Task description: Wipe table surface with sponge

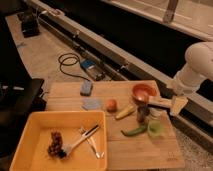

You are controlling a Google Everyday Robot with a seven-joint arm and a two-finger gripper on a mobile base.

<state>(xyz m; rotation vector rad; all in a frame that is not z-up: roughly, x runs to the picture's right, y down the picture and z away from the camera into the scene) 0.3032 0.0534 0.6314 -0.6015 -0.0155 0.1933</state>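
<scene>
Tan wooden plank tabletop (pixel 145 150), my claw (pixel 160 104) hovering wide and empty beside round red bowl (pixel 144 91), thick blue sponge block (pixel 86 88) well apart.

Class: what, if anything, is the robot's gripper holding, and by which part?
Nothing. The gripper hangs open and empty beside the orange bowl; the sponge lies untouched across the table surface.
</scene>
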